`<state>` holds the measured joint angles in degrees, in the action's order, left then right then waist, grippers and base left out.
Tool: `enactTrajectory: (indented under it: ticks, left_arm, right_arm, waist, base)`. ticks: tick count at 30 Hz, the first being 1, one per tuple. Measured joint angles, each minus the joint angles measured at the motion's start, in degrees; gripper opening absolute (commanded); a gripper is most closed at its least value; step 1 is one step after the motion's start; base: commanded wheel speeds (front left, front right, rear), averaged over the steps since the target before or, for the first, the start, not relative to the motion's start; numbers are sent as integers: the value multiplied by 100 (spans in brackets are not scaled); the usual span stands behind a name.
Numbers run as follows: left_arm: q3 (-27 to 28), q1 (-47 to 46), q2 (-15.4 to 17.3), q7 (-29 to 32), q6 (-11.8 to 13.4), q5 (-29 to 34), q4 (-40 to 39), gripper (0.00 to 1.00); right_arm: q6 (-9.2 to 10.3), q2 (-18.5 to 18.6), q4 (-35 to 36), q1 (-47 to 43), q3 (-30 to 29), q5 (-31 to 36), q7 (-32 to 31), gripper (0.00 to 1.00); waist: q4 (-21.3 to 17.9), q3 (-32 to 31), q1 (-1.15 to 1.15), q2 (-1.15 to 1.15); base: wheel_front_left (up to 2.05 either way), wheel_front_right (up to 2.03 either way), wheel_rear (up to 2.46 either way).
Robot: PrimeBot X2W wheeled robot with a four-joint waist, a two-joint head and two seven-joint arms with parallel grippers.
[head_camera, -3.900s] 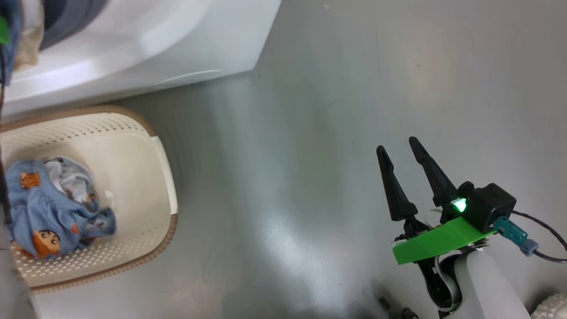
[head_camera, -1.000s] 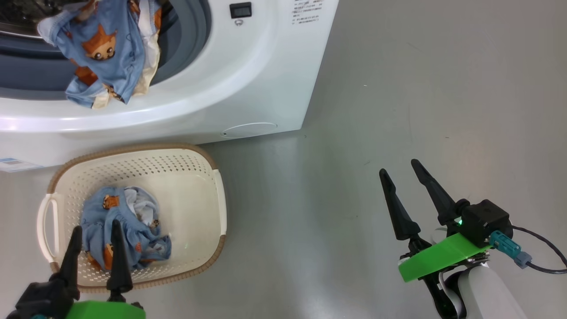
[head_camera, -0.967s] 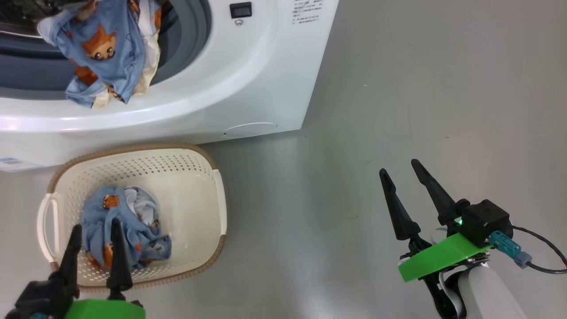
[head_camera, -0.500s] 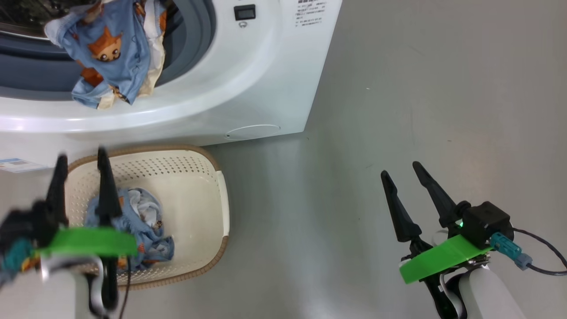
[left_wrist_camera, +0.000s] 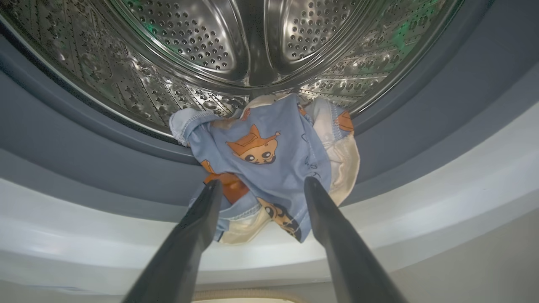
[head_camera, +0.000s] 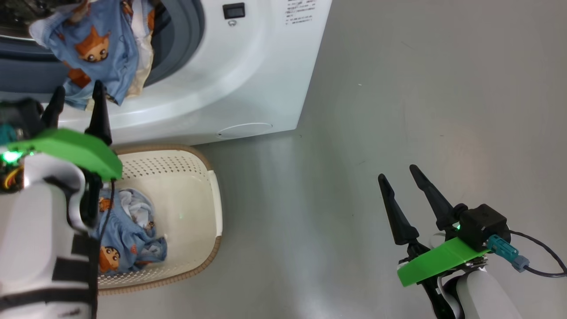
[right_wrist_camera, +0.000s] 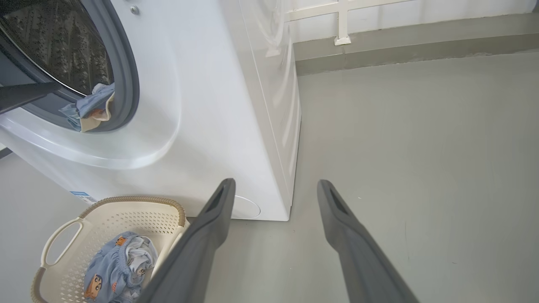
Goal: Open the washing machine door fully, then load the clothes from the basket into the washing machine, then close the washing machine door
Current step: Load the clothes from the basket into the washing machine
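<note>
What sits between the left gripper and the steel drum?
In the left wrist view, blue printed clothes draped over the grey rubber ring lie between the left gripper and the drum.

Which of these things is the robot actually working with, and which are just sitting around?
In the job: washing machine, cartoon-print garment hanging over its rubber ring, basket, clothes bundle inside it, open left claw pointed at that garment.
Just about: grey kerb, white rail post, open right claw above the floor.
</note>
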<state>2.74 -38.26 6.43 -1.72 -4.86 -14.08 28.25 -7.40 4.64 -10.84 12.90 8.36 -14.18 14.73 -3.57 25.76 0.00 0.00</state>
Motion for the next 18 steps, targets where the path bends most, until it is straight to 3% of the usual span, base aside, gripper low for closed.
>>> enactTrajectory:
  ticks: [9, 18]
  left_arm:
    - [-75, -1067, 131, 834, 8, -86, 1207, 100]
    - [-100, -1524, 140, 1328, 110, -142, 1981, 100]
  right_arm:
    - [0, -16, 3, 4, 7, 0, 0, 100]
    - [0, -55, -1, 9, 23, -1, 0, 100]
  waist:
    - [-93, 141, 0, 0]
    - [-193, 285, 0, 0]
  base:
    - [0, 0, 0]
    - [0, 0, 0]
